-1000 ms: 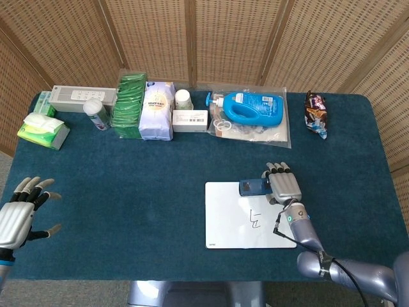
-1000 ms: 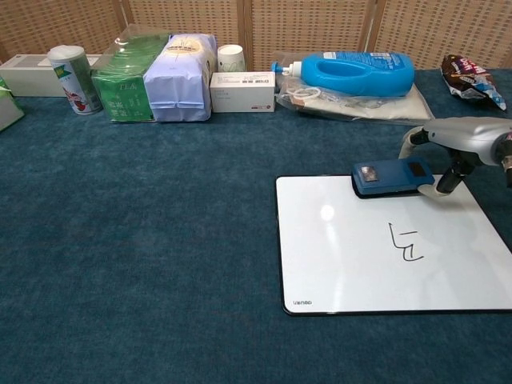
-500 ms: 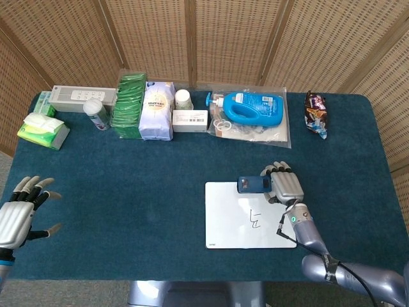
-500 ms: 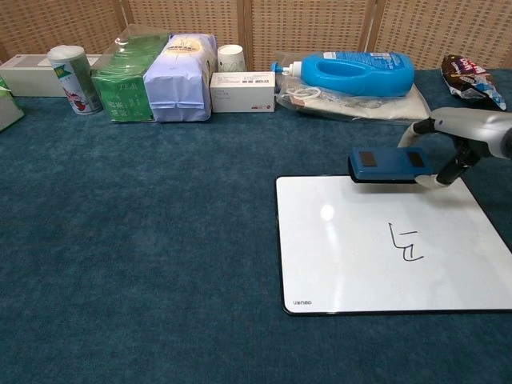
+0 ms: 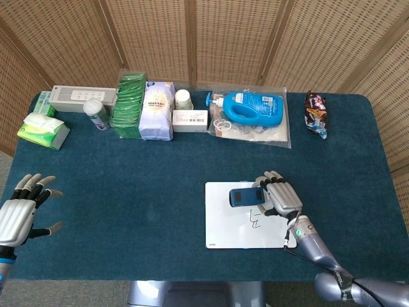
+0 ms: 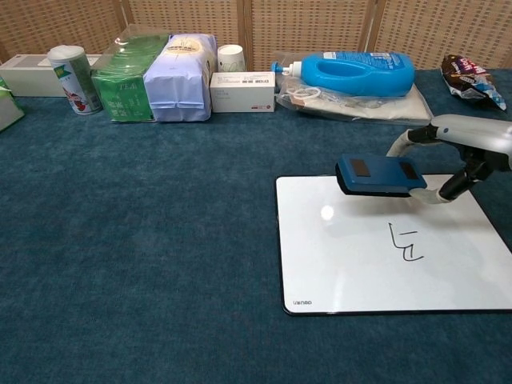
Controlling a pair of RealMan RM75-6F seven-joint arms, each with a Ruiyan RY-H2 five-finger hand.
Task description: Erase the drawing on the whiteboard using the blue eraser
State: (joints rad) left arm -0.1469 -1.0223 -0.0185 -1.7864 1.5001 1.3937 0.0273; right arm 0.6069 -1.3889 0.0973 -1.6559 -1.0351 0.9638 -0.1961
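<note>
The right hand [image 5: 279, 198] is gripping the blue eraser [image 6: 381, 175] and holding it above the upper part of the whiteboard [image 6: 352, 264], near the small drawing [image 6: 407, 242]. The left hand [image 5: 19, 214] is hovering off the table's [image 5: 147, 192] left edge, fingers spread, holding nothing.

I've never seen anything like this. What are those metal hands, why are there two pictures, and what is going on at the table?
Both pictures show one moment, taken by the robot's own cameras: one at its head looking down, one at its chest looking across the table. The robot has two arms ending in metal hands with fingers. Its right hand holds a blue eraser above a whiteboard, near a small black drawing that is not yet wiped. Its left hand holds nothing, fingers spread, at the table's near left corner. Along the far edge lie a blue bottle, packets, boxes, a can and a snack bag.
</note>
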